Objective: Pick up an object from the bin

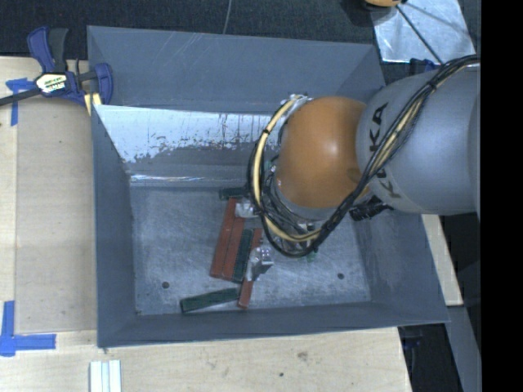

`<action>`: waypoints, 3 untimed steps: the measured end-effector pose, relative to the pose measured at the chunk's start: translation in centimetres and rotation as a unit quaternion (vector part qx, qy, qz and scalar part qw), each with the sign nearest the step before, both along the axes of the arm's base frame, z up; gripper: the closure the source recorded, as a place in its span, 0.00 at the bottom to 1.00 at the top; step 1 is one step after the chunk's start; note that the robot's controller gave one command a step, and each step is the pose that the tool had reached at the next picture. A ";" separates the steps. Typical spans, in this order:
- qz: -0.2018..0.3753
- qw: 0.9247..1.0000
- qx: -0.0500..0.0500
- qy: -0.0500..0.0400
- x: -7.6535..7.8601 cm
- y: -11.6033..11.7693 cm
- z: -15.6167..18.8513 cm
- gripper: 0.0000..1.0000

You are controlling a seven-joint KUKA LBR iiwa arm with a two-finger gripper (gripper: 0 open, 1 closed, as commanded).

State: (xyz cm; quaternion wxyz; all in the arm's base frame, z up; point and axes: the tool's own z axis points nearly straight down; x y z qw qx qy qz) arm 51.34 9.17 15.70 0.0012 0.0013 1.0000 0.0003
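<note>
- Hanging low over the middle of the bin (114, 243), the tool (261, 261) sits just under the arm's orange cover (319, 158), whose looped cables hide most of it.
- Whether the tool is spread or pressed together I cannot tell, and I see nothing clearly pinched in it.
- Nearest to it is a brown bar (224, 247), lying flat and slanted on the floor. A dark strip (239, 253) lies along the bar's tool side, touching it.
- Just below the tool lies a small brown piece (244, 295), whose lower end meets a green bar (209, 302) that lies near the front wall.
- A dark piece (231, 194) lies near the back wall, at the upper end of the brown bar.
- Step in hand, as I judge it: the descent or the closing of the grasp beside the brown bar and strip. No lift has begun, since every piece lies on the floor.
- The likeliest target is the strip or the bar's near edge, though contact is hidden.
- The next move calls for closing across the narrow width of one piece only. Bar and strip touch, so a grip spanning both could slip or drag one along.
- Then comes a straight lift, clear of the small brown piece below.
</note>
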 end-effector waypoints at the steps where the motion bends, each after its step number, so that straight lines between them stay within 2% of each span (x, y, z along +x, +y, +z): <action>1: 0.000 1.000 0.000 0.000 0.0 0.0 0.0 0.00; 2: 0.039 0.999 0.000 -0.002 1.6 -0.4 -2.2 0.00; 3: 0.191 0.982 0.000 0.001 3.6 0.0 -5.3 0.00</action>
